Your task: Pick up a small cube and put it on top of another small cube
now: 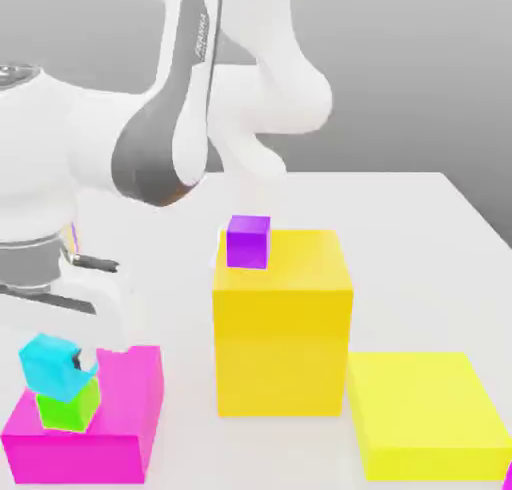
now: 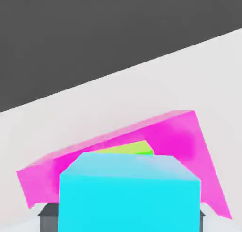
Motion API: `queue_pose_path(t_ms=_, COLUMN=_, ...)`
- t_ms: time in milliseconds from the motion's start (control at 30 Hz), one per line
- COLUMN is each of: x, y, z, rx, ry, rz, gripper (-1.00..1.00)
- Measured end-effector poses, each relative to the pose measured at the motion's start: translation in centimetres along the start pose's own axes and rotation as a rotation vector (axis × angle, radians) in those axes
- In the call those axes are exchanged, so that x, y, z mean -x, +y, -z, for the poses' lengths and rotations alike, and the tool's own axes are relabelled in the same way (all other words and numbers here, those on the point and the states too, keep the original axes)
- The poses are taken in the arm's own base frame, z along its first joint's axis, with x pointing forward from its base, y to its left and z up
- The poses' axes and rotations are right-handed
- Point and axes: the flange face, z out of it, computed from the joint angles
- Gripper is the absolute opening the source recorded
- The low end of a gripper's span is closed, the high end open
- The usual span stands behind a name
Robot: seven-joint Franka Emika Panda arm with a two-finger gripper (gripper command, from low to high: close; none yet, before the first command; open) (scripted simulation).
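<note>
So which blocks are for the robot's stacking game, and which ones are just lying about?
For the job:
- small cyan cube, the one to go on top
- small green cube, the one underneath

Just there:
- magenta block, though the green cube sits on it
- tall orange-yellow block
- small purple cube on that
- flat yellow block

The Franka Emika Panda arm (image 1: 95, 143) was glossy white, with thick, rounded, tubular links. A grey band (image 1: 190, 88) ran along one link, bearing pale FRANKA lettering (image 1: 202, 36), and widened into a dark grey, curved joint cover (image 1: 150, 158). Below the white wrist sat a mid-grey cylindrical collar (image 1: 28, 263); the white gripper housing (image 1: 85, 366) had softly rounded edges and a dark grey strip (image 1: 45, 300).
</note>
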Motion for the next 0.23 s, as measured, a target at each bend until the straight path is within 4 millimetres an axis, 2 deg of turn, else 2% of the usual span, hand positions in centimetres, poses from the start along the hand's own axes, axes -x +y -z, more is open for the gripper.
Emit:
queue_pose_path(t_ms=100, x=0.0, y=0.1, z=-0.6, rx=0.001, ry=0.001, rz=0.000, gripper=1.00)
queue_pose_path(t_ms=133, x=0.0, y=0.0, z=0.0, rx=0.001, ry=0.001, rz=0.000, gripper=1.00)
queue_pose_path(t_ms=233, x=0.0, y=0.0, z=4.1, rx=0.001, ry=0.001, rz=-0.001, gripper=1.00)
